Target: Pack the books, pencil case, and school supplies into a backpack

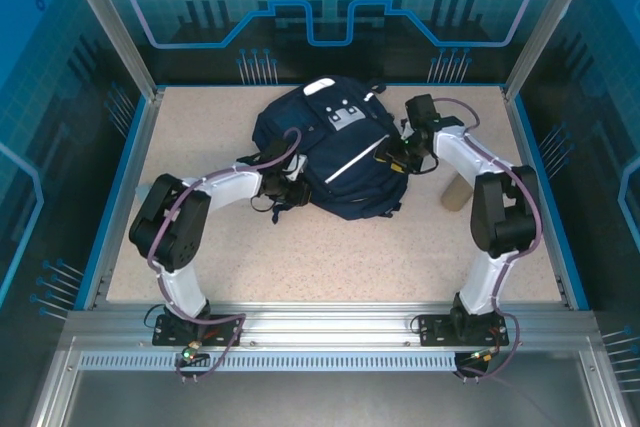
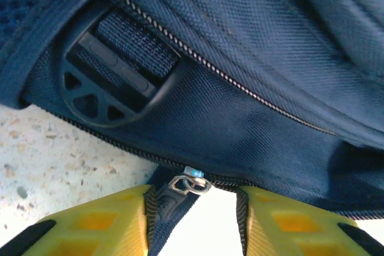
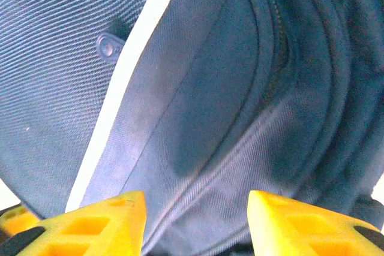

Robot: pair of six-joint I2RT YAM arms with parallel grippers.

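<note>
backpack [image 1: 330, 162] sits mid table [image 1: 400, 257]. left gripper [image 2: 193, 199] is apart around the zip pull [image 2: 189, 183] and might miss it. right gripper [image 3: 197, 199] is on fabric, can't tell if clamped, so the bag may slide.

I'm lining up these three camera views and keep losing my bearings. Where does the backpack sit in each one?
Top external: backpack at the middle of the table, toward the far side, between the arms.
Left wrist: backpack fabric, zipper and black buckle across the frame's upper part, above the left gripper.
Right wrist: backpack fabric above the right gripper.
Shared landmark: its white stripe, seen from above and by the right wrist.
</note>
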